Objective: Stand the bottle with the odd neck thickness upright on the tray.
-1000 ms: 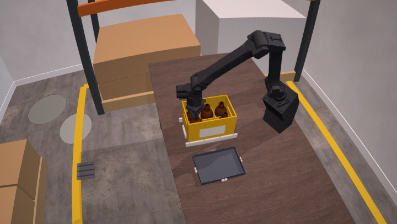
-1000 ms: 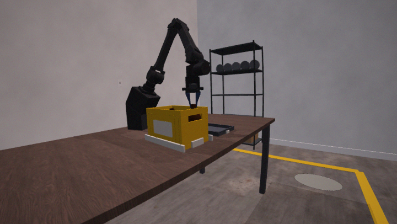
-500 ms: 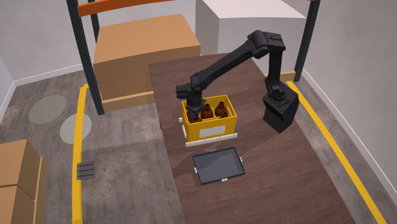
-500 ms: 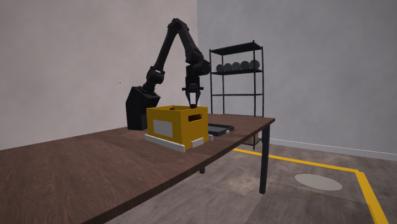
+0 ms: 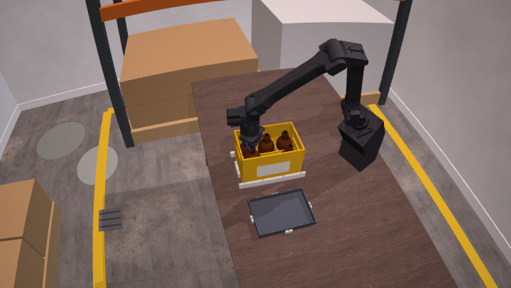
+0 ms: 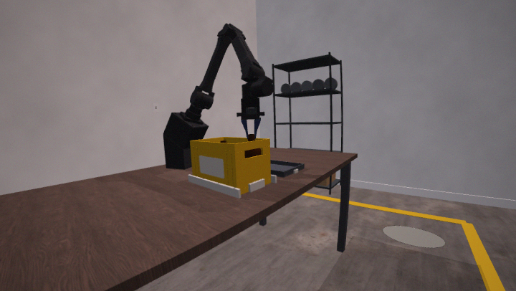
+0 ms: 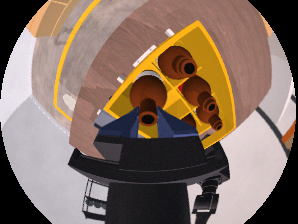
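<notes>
My gripper (image 5: 250,146) (image 6: 251,134) (image 7: 148,110) points down over the left part of the yellow crate (image 5: 297,166) (image 6: 252,173) (image 7: 215,70). It is shut on the neck of the brown front-left bottle (image 5: 252,154) (image 6: 251,137) (image 7: 148,92), whose mouth shows just above the crate's rim. Its body is still inside the crate. The other bottles stand in the crate: back left (image 7: 175,60), back middle (image 5: 265,145) (image 7: 196,90), back right (image 5: 284,142) and front right (image 5: 289,147). The dark tray (image 5: 282,214) (image 6: 289,168) holds nothing. I cannot tell the neck thicknesses apart.
White strips (image 5: 272,179) (image 6: 213,185) lie along the crate's base, and small white blocks (image 5: 288,231) sit at the tray's edges. The crate's walls and dividers surround the held bottle. The tray lies beyond the crate's long labelled side in the top view.
</notes>
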Controlling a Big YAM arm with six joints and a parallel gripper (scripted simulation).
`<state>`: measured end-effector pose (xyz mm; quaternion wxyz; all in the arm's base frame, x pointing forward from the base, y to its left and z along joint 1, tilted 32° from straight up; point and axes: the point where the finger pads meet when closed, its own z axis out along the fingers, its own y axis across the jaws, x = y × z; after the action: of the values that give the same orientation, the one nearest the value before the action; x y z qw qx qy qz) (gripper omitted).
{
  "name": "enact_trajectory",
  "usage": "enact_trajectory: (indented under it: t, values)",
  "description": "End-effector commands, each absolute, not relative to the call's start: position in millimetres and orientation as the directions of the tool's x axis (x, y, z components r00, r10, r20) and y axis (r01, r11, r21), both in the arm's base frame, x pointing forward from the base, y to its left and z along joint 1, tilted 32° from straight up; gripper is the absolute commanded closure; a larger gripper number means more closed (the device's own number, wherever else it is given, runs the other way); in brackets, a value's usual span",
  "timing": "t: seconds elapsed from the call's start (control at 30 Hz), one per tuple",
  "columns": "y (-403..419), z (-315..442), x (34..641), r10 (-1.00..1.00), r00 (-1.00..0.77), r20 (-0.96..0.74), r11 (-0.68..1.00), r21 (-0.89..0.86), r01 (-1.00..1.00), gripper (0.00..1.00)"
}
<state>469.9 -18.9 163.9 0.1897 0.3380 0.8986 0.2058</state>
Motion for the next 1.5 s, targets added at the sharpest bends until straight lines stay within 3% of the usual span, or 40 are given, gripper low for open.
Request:
enact_trajectory:
  t: [0.0,1.47]
  values:
    - [-28.5,195.6,474.1,0.690,-0.683,-0.241,0.687,0.516,0.512,1.00]
    - [-37.7,236.2,458.4,0.691,-0.679,-0.248,0.687,0.519,0.509,1.00]
